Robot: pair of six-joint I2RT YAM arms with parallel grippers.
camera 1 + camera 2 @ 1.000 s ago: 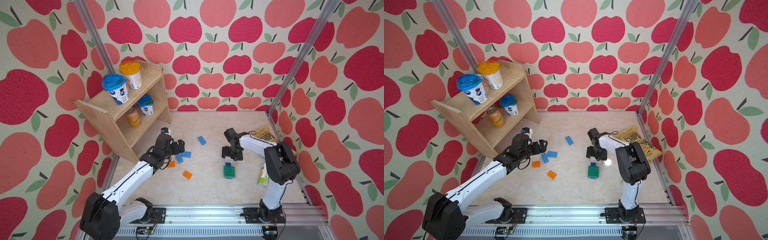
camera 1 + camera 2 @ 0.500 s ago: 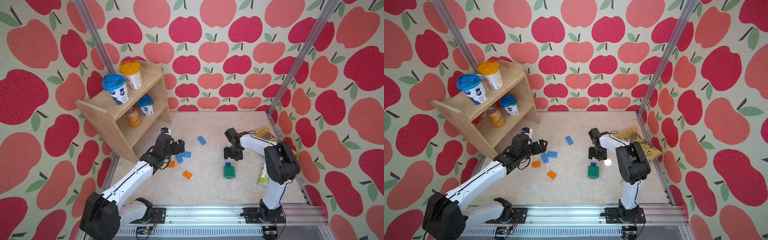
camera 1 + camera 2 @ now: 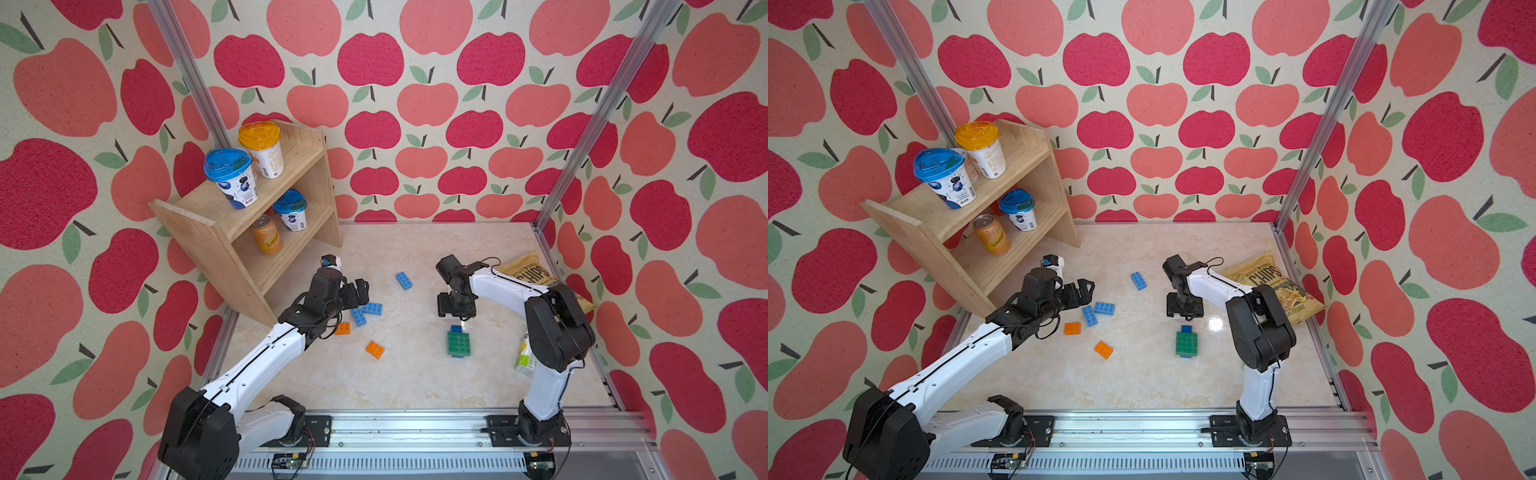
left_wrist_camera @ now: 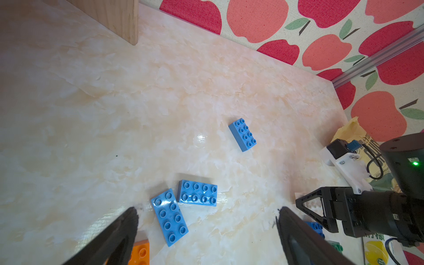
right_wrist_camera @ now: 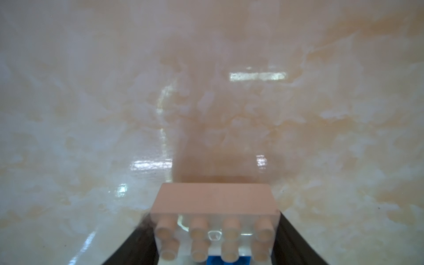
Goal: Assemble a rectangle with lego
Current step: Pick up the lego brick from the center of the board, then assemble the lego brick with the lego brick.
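My right gripper [image 5: 214,231] is shut on a white 2x4 lego brick [image 5: 214,204], with a bit of blue brick [image 5: 227,260] showing behind it. In both top views this gripper [image 3: 455,309] points down, low over the table, just beyond a green brick stack [image 3: 459,343] that sits on a blue brick. My left gripper [image 4: 207,220] hangs open over two blue bricks [image 4: 169,216] [image 4: 197,193] lying side by side. A third blue brick [image 3: 404,281] lies farther back. Two orange bricks [image 3: 343,328] [image 3: 375,349] lie near the left arm.
A wooden shelf [image 3: 249,249] with cups and a can stands at the back left. A chips bag [image 3: 528,272] lies by the right wall, and a small drink carton [image 3: 524,357] sits beside the right arm's elbow. Aluminium posts [image 3: 582,137] frame the walls.
The right gripper's jaws have closed in onto the white brick. The left arm and the loose bricks have stayed where they were.
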